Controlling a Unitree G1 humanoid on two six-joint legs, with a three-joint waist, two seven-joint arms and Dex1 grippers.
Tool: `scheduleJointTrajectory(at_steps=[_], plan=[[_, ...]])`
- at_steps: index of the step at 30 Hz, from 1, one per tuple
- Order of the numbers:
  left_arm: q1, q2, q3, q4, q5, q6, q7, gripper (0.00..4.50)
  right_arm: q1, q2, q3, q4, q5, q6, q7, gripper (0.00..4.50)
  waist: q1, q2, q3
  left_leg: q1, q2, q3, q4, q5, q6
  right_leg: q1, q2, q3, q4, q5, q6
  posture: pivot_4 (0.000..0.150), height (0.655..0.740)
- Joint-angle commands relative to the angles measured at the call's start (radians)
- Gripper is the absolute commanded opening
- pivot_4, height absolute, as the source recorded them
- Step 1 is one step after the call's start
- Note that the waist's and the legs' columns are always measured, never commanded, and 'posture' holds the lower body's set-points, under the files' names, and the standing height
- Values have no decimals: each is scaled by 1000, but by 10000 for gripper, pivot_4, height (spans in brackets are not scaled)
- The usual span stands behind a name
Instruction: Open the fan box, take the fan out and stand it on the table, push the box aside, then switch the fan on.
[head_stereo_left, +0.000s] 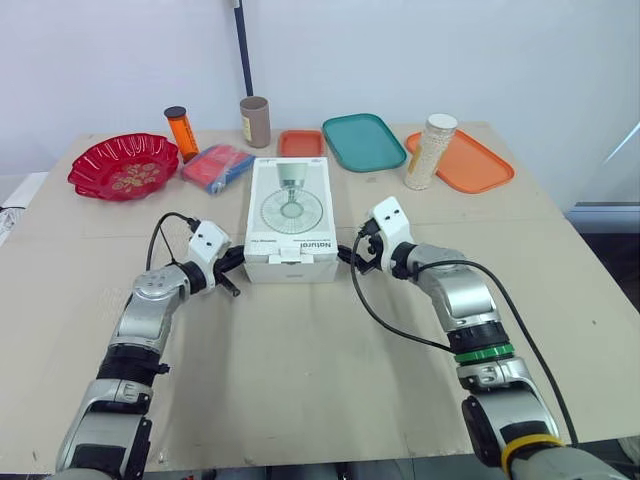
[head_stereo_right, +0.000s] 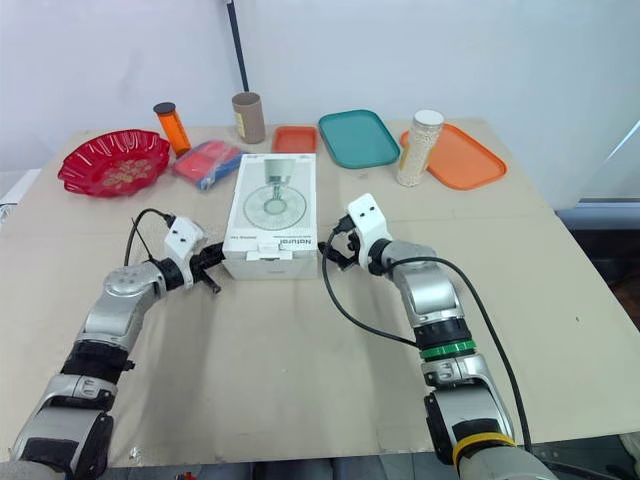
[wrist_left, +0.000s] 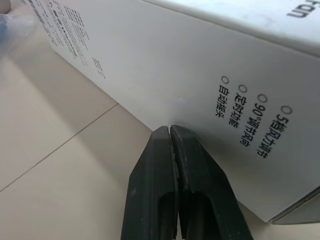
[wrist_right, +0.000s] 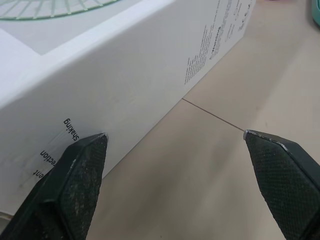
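Here's the fan box (head_stereo_left: 290, 218), white, lying flat in the middle of the counter (head_stereo_left: 300, 350). Its lid is closed, with a printed fan on top. Whatever is inside is hidden.

The left gripper (wrist_left: 171, 131) sits at the box's left side, near the front corner. Its two black fingers are pressed tight together with nothing between them. The tips come right up to the side wall beside small printed text, and they look to be touching it.

Over on the other side, the right gripper (wrist_right: 175, 142) is spread wide and holds nothing. One finger (wrist_right: 82, 160) is close against the box's right wall, though real contact is hard to make out. The other finger hangs over bare counter.

Along the back, from the robot's left, are a red bowl (head_stereo_left: 122, 165), an orange bottle (head_stereo_left: 181, 132), a blue-and-red packet (head_stereo_left: 216, 166) and a brown tube (head_stereo_left: 255, 121). Next come a small orange tray (head_stereo_left: 300, 143) just behind the box and a teal tray (head_stereo_left: 363, 141). Last is a jar of pale grains (head_stereo_left: 431, 150) at the edge of a larger orange tray (head_stereo_left: 470, 162).
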Motion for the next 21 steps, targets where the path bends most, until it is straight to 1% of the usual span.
scheduleJointTrajectory(at_steps=[1, 3, 6, 10, 13, 16, 21], plan=[[-10, 17, 14, -47, -7, -15, 9, 1308, -23, 4, 11, -16, 8, -4, 4, 45000, 0, 0, 0, 0, 0, 0, 0, 0, 0, 0, 0, 0, 0, 0, 0, 1500, 7400], [-25, 36, 37, -24, 7, -14, 50, 1308, -27, -12, -3, -4, 7, -7, 2, 45000, 0, 0, 0, 0, 0, 0, 0, 0, 0, 0, 0, 0, 0, 0, 0, 1500, 7400], [-30, 76, 69, -59, -22, -1, 43, 1308, -18, -60, -29, -22, 15, 4, 19, 45000, 0, 0, 0, 0, 0, 0, 0, 0, 0, 0, 0, 0, 0, 0, 0, 1500, 7400], [-59, 96, 74, -96, -44, 8, 32, 1308, 9, -120, -64, -62, 31, 54, 17, 45000, 4, 0, 0, 0, 0, 0, 0, 0, 0, 0, 0, 0, 0, 0, 0, 1500, 7400], [-94, 86, 74, -124, -75, 22, 5, 1308, 32, -157, -77, -100, 40, 82, 26, 45000, 5, 0, 0, -1, -1, -1, 0, 0, 1, 0, -1, -1, -1, 0, 0, 1500, 7400], [-146, 55, 59, -146, -123, 61, -42, 1308, 48, -191, -103, -168, 76, 114, 46, 45000, 3, 0, 0, -1, -1, -1, 0, -1, 3, 0, -1, -1, -1, 0, 0, 1500, 7400], [-186, 46, -9, -76, -64, 57, -67, 1308, 62, -202, -126, -314, 165, 195, 79, 45000, -3, 0, 0, -1, 0, 0, 1, -2, 3, 1, 0, -1, -1, 0, 0, 1500, 7400]])
